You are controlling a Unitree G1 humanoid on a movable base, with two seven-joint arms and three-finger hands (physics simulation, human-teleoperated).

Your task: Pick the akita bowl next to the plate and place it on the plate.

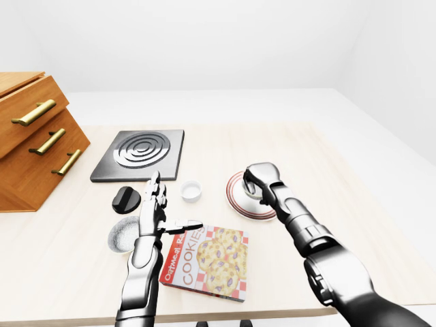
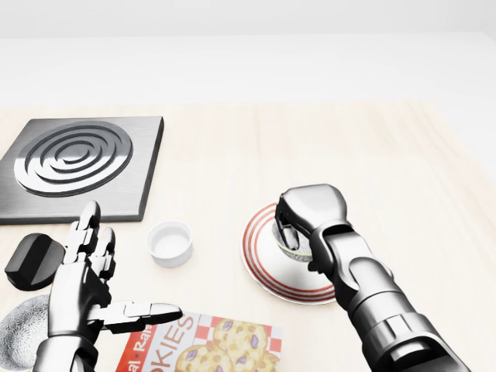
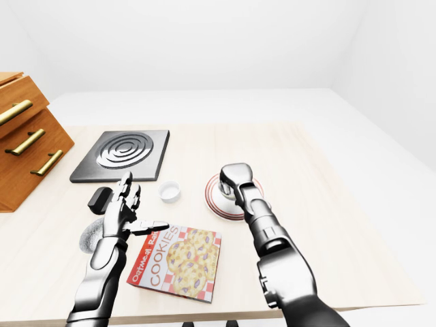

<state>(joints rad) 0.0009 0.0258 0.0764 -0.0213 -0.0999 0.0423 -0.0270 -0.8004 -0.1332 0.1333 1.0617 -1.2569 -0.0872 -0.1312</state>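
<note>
A white plate with red rings (image 2: 267,279) lies on the wooden table, right of centre in the head view. My right hand (image 2: 301,232) hovers over the plate with its fingers curled round the rim of a pale speckled akita bowl (image 2: 292,251). The bowl sits at the plate's middle; whether it touches the plate I cannot tell. My left hand (image 2: 116,271) stands open at the lower left, fingers up and thumb out, holding nothing.
A small white ramekin (image 2: 170,242) stands left of the plate. A cookie box (image 1: 206,262) lies at the table's bottom edge. Another speckled bowl (image 1: 122,235) and a black knob (image 1: 126,199) lie by my left hand. Stove plate (image 1: 141,154) and wooden drawers (image 1: 34,139) are upper left.
</note>
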